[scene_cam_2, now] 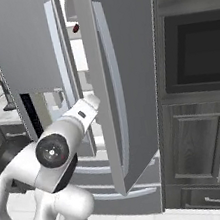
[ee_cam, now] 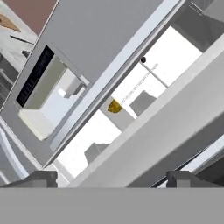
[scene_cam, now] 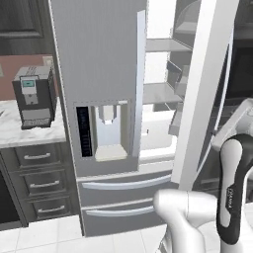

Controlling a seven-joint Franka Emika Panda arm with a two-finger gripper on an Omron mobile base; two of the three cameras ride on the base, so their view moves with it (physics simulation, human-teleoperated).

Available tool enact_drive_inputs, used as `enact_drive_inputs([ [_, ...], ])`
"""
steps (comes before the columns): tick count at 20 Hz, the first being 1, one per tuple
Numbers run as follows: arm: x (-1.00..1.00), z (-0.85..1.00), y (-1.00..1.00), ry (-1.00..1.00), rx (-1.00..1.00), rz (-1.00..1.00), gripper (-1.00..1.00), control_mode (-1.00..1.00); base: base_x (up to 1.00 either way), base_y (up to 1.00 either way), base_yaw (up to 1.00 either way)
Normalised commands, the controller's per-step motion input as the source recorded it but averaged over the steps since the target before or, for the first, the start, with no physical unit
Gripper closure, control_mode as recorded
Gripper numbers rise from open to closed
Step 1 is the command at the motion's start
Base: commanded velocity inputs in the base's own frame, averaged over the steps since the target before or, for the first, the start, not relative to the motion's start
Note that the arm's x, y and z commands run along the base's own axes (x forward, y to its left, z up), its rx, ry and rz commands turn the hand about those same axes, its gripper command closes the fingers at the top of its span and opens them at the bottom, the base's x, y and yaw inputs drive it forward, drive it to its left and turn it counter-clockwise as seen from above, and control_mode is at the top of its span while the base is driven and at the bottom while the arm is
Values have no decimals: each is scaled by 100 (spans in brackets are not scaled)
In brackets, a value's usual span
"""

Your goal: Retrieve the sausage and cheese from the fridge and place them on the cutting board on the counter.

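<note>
You face the tall grey steel French-door fridge (scene_cam: 99, 74) with its left door shut and its right door (scene_cam_2: 127, 78) swung partway out, leaving a fairly narrow gap onto the white inner shelves (scene_cam: 158, 91). Biggest risk: that half-open door stands between the white arm and the shelves, so a straight reach could well clip its edge or its long vertical handle (scene_cam_2: 115, 81) and knock it back into the arm or the hand. Next, the white marble counter (scene_cam: 29, 131) sits off to the left with a dark grey coffee machine (scene_cam: 33, 96) on it; what may be a corner of the light-brown wooden cutting board (ee_cam: 9, 22) shows at the edge of the hand view, too little to be sure, so plan the carry before you commit. Smaller: the bright yellow cheese chunk (ee_cam: 114, 106) lies on a shelf inside the gap, close to the shut door's edge, and a skewed approach could push it deeper. A small dark reddish item (scene_cam_2: 75, 28) sits higher up, possibly the sausage; too small to confirm, so you might grab the wrong thing. The two-finger gripper (ee_cam: 113, 178) has its tips spread wide, holding nothing, well short of the shelves.
</note>
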Motion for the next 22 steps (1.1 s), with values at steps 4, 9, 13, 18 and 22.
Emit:
enact_drive_inputs([
  [4, 0, 0, 63, -1, -26, 6, -100, -100, 0, 0, 0],
  [9, 4, 0, 78, -11, -25, -33, -100, -100, 0, 0, 0],
  [13, 30, 0, 75, -1, -18, -47, -100, -100, 0, 0, 0],
  [18, 47, -1, 71, 0, -13, -40, -100, -100, 0, 0, 0],
  [22, 93, -23, 5, 3, -27, -27, -100, -100, 0, 0, 0],
])
